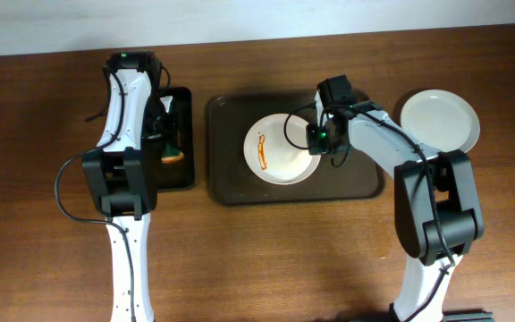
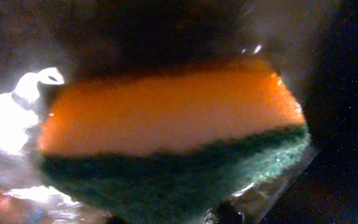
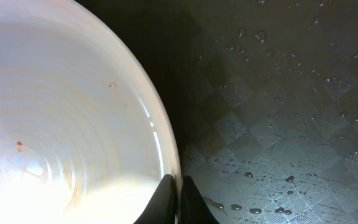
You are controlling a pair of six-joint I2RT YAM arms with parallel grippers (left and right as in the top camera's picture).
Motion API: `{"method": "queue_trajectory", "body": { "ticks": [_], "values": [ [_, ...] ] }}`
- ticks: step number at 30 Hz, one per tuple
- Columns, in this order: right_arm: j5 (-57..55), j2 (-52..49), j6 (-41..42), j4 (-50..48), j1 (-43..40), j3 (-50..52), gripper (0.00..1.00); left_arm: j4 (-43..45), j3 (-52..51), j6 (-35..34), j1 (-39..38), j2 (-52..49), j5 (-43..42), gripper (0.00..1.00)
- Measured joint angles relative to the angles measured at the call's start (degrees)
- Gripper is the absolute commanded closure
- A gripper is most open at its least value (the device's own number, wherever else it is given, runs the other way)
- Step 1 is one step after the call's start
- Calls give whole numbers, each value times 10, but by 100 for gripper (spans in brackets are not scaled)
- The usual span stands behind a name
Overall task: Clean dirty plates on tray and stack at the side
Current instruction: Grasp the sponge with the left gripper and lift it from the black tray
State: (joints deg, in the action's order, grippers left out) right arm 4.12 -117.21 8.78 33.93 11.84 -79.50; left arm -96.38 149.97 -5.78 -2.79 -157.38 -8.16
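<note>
A white dirty plate (image 1: 280, 150) with an orange smear lies on the dark brown tray (image 1: 231, 183). My right gripper (image 1: 318, 136) is shut on the plate's right rim; the right wrist view shows both fingers (image 3: 179, 193) pinching the rim of the plate (image 3: 55, 124). A clean white plate (image 1: 439, 120) lies on the table at the far right. My left gripper (image 1: 170, 148) is down in the small black tray (image 1: 182, 174), over an orange and green sponge (image 1: 172, 154). In the left wrist view the sponge (image 2: 173, 124) fills the frame and the fingers are hidden.
The wet tray floor (image 3: 291, 155) carries water drops right of the plate. The wooden table (image 1: 284, 259) extends in front of both trays. Black cables hang off both arms.
</note>
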Motion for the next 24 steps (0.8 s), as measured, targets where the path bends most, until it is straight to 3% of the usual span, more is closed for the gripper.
{"method": "queue_trajectory", "body": {
  "ticks": [8,13,18,21,24],
  "values": [
    [0,0,0,0,0,0,96,-3,17,0,-1,4,-2,100],
    [0,0,0,0,0,0,96,33,23,0,0,155,-2,100],
    [0,0,0,-2,0,0,96,120,22,-20,24,135,7,100],
    [0,-1,1,-2,0,0,96,132,18,-24,25,62,9,100],
    [0,-1,0,-2,0,0,96,118,42,-24,28,70,9,100]
  ]
}}
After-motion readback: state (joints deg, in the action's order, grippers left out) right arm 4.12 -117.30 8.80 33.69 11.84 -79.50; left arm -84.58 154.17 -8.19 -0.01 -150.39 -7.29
